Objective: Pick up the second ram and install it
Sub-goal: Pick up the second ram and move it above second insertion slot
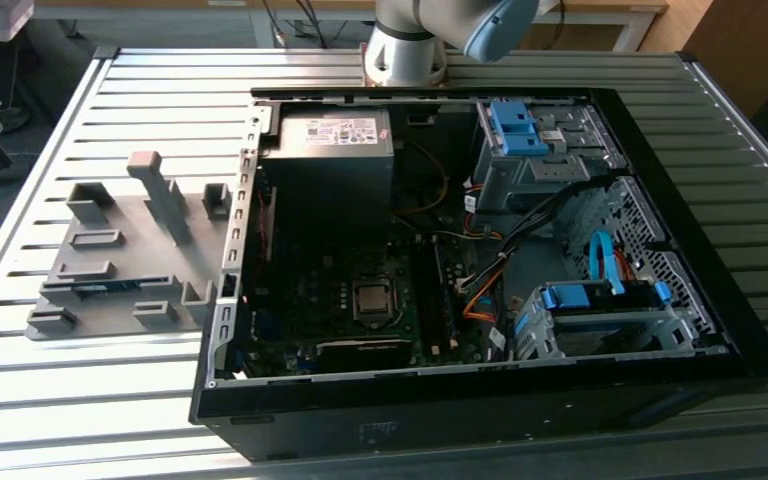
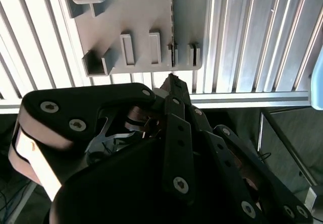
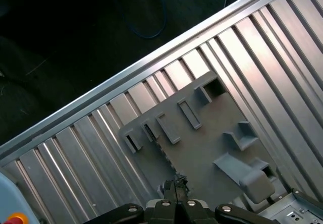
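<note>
Slatted metal worktop [image 1: 104,420], bare along its edge at the exterior view's left. Just inside that edge, a grey fixture [image 1: 131,245] of upright blocks and slots, flat on the slats, with open strips of worktop on three sides and the fourth side just beside the case wall.

Low in the fixture, toward the worktop edge nearest the exterior camera, the second ram [image 1: 97,287]. Lies lengthwise as a thin blue-green strip between low blocks, untouched.

In both wrist views, the gripper [image 2: 171,82] [image 3: 175,183]. Hangs above the fixture near one of its edges, on the side toward the worktop's border rail, clear of plate and blocks. Fingers [image 2: 177,128] pressed together, pinching nothing. Past the rail, only floor and loose cables, so open air on that side.

Further right, an open computer case [image 1: 491,395] on its side, across the middle and the exterior view's right of the worktop, with a black rim taller than the fixture. Inside, toward the far edge, a dark power supply [image 1: 331,160]. Nearer the camera, the CPU socket [image 1: 373,298], hemmed in by boards and cables. Right again, blue clips [image 1: 511,125] on the drive bays, tight against the case wall.

Behind the case, at the worktop's far edge, the arm's base [image 1: 404,55]. At the right edge, a narrow run of bare slats beside the case.
</note>
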You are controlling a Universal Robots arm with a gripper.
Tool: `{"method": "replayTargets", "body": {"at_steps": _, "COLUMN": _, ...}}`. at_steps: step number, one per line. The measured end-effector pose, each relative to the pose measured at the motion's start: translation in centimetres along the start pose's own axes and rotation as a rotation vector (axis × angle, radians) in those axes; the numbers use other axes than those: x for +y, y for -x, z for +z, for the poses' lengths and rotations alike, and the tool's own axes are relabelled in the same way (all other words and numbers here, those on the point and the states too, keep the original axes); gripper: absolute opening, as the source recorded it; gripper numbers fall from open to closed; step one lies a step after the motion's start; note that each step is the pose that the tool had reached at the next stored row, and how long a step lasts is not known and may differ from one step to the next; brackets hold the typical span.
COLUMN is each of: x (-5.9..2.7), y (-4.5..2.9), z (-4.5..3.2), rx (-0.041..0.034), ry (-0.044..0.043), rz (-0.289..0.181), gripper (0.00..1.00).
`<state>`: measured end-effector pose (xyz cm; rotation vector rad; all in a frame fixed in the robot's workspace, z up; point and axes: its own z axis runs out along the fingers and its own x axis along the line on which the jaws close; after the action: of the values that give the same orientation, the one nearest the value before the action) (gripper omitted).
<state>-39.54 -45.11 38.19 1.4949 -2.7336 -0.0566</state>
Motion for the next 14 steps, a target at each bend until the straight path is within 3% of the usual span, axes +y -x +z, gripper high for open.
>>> {"method": "replayTargets", "body": {"at_steps": 14, "x": -0.01, "y": 0.0, "z": 0.2, "rx": -0.0004, "ry": -0.0075, "rz": -0.09, "gripper": 0.11}}
